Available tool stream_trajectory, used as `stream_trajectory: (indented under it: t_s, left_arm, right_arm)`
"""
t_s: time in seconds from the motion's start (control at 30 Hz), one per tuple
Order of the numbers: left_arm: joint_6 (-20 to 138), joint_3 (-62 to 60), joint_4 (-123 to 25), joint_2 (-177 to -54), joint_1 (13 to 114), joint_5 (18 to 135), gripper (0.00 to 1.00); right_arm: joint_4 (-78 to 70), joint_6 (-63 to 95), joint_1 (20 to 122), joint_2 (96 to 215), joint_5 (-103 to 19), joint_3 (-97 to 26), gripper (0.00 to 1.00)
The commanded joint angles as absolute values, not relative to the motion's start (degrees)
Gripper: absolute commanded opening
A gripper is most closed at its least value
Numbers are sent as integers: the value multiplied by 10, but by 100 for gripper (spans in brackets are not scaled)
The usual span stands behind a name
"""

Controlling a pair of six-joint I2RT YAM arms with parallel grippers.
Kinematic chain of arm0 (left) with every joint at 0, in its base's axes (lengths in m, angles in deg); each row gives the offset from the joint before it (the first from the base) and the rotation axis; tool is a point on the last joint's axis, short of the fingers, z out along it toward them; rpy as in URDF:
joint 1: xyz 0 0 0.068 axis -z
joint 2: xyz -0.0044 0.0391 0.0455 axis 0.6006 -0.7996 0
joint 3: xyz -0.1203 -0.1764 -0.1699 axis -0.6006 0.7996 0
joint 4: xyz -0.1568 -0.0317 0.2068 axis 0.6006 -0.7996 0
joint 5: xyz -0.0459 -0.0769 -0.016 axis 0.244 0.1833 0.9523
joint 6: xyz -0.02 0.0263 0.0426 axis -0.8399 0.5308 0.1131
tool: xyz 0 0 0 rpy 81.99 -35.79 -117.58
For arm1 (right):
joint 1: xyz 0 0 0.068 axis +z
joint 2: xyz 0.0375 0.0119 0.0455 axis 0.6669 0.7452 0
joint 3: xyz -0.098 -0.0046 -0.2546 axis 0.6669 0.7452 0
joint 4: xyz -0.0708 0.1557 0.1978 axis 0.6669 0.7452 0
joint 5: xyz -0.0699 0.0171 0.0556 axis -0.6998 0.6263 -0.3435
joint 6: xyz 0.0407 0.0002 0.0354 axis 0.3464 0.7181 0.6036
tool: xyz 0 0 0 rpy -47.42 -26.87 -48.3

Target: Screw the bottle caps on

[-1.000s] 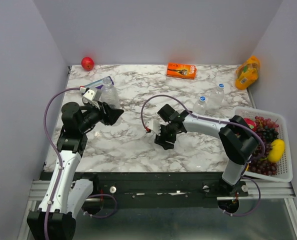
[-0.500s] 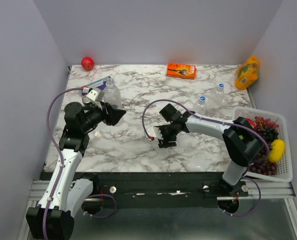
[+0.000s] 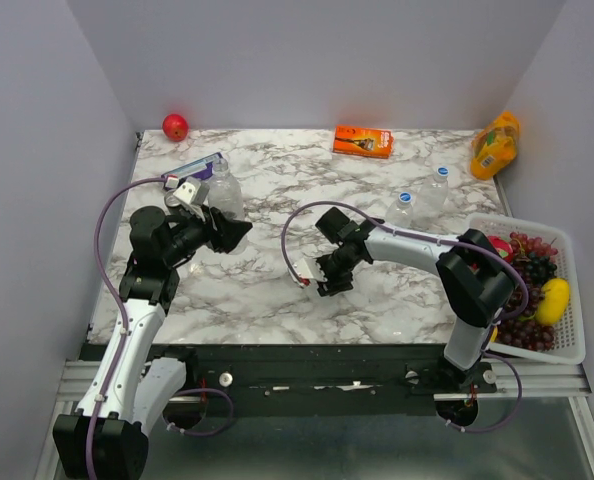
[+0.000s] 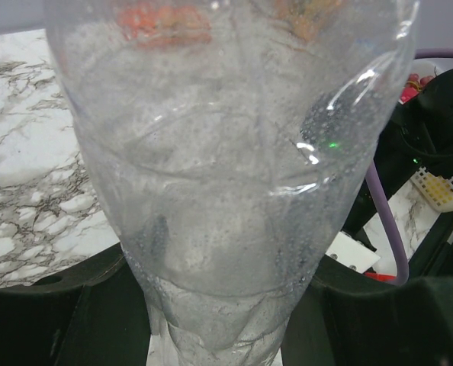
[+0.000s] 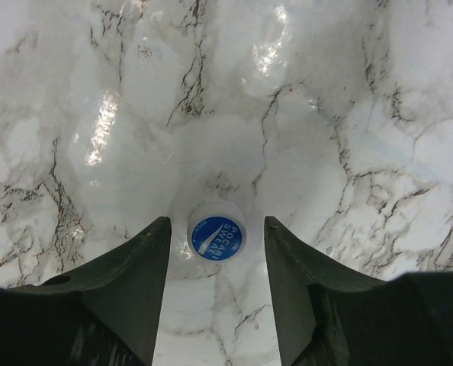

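Slightly nearer now, the right gripper (image 3: 324, 278) hangs over a blue cap (image 5: 216, 237) in the middle of the table (image 3: 277, 180), its fingers apart, one on each side. At the far left, the left gripper (image 4: 226, 305) is clamped on a clear bottle (image 4: 226, 175).

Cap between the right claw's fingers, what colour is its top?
The cap is blue with white lettering; right wrist view shows it best.

Clear bottle (image 4: 226, 175), droplet-speckled, fills the frame, clasped low between the dark fingers (image 4: 66, 313) of the left gripper (image 4: 223, 320); marble table (image 4: 28, 152) at left; purple cable (image 4: 387, 221) and white basket (image 4: 440, 187) at right
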State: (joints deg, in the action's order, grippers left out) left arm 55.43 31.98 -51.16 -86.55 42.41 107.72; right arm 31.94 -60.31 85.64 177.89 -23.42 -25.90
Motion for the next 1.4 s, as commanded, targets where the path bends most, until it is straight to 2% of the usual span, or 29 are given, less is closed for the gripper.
stream_trajectory:
  t_s: [0.0,0.3,0.5,0.63,0.67,0.73,0.9,1.0,1.2,1.37]
  left_arm:
    - [551,325,-492,-858,427,1070,17]
    - [549,326,-490,-858,427,1067,17]
    - [569,328,-492,-865,428,1076,17]
    - [655,323,-510,-892,460,1096,11]
    - [677,324,-510,-902,479,1101,6]
    - [733,338,-498,-911,502,1114,0]
    - [858,385,-475,-934,599,1136,0]
    - [916,414,-454,-939,645,1130,0]
    - [943,438,-423,-939,736,1108,0]
    - [926,431,-419,-945,753,1105,0]
  right_arm:
    - [337,-629,855,1766,-243,-240,57]
    - [325,-617,855,1775,-250,-251,50]
    - [320,-620,855,1744,-264,-244,39]
    - [351,-596,853,1664,-269,-248,36]
    - [367,-586,852,1646,-263,-256,36]
    - [422,-541,852,1592,-235,-296,35]
    - [522,-376,852,1521,-179,-420,35]
    - [570,-328,851,1503,-163,-507,35]
    - [678,-387,855,1533,-125,-649,36]
    - [734,-470,890,1554,-126,-666,36]
